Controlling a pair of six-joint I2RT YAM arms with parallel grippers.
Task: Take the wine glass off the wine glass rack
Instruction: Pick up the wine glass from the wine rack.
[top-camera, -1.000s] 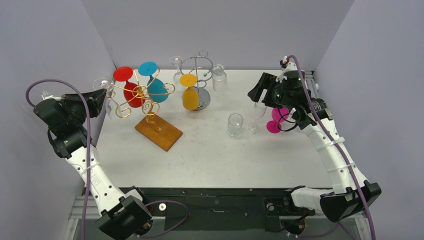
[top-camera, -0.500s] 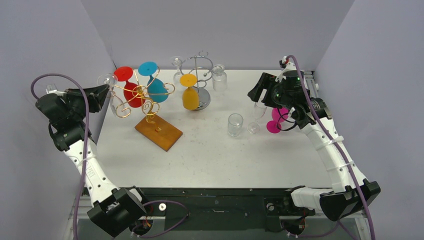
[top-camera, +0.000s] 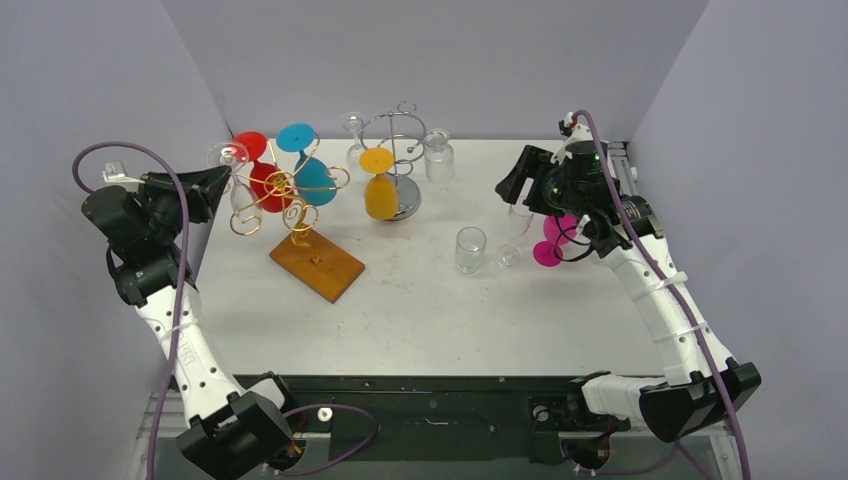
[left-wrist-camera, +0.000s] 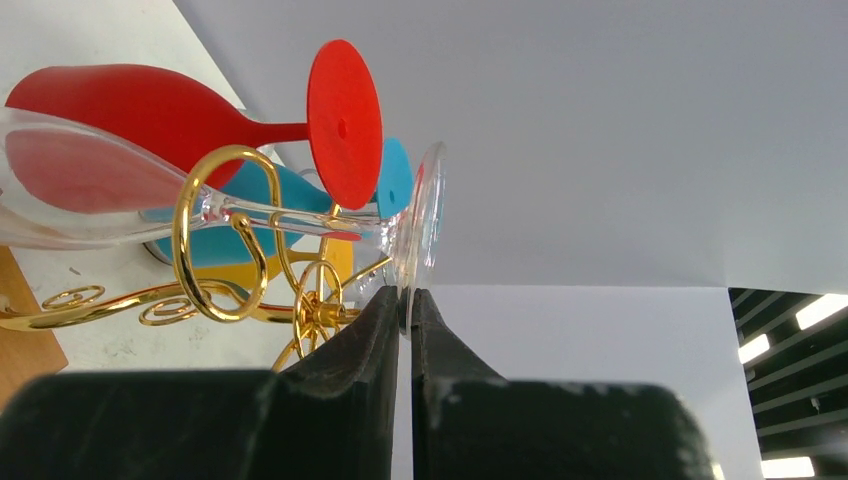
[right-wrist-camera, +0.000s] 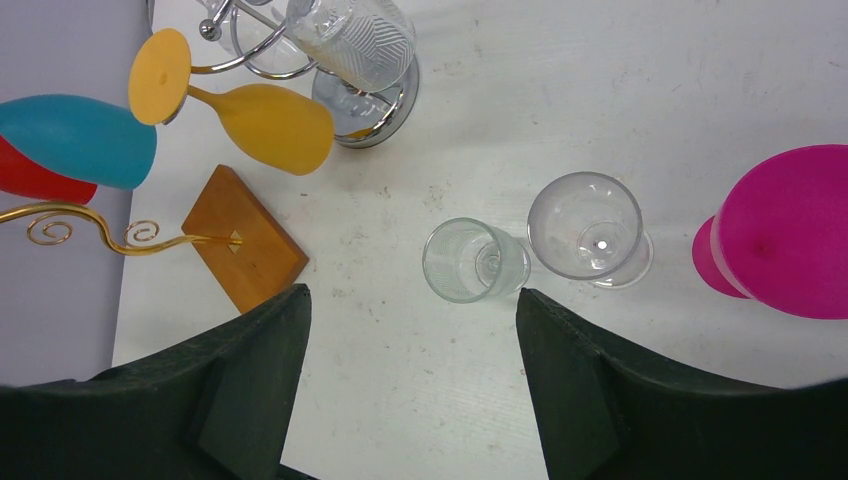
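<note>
A clear wine glass (left-wrist-camera: 424, 215) hangs upside down on the gold wire rack (left-wrist-camera: 212, 233), its stem lying through a gold loop. My left gripper (left-wrist-camera: 405, 296) is shut on the rim of the glass's foot. From above, that foot (top-camera: 228, 154) shows at the rack's (top-camera: 285, 190) left side, with the left gripper (top-camera: 213, 178) just beside it. My right gripper (right-wrist-camera: 411, 293) is open over standing glasses, holding nothing; the top view shows it (top-camera: 520, 187) at the right of the table.
A red glass (top-camera: 262, 180) and a blue glass (top-camera: 310, 172) also hang on the gold rack above its wooden base (top-camera: 316, 263). A chrome rack (top-camera: 400, 150) carries a yellow glass (top-camera: 381, 190). A tumbler (top-camera: 470, 248), a small clear glass (top-camera: 508, 255) and a magenta glass (top-camera: 549, 240) stand mid-right.
My left arm has moved right and towards the far wall, carrying the clear glass's foot with it. The right arm has not moved.
</note>
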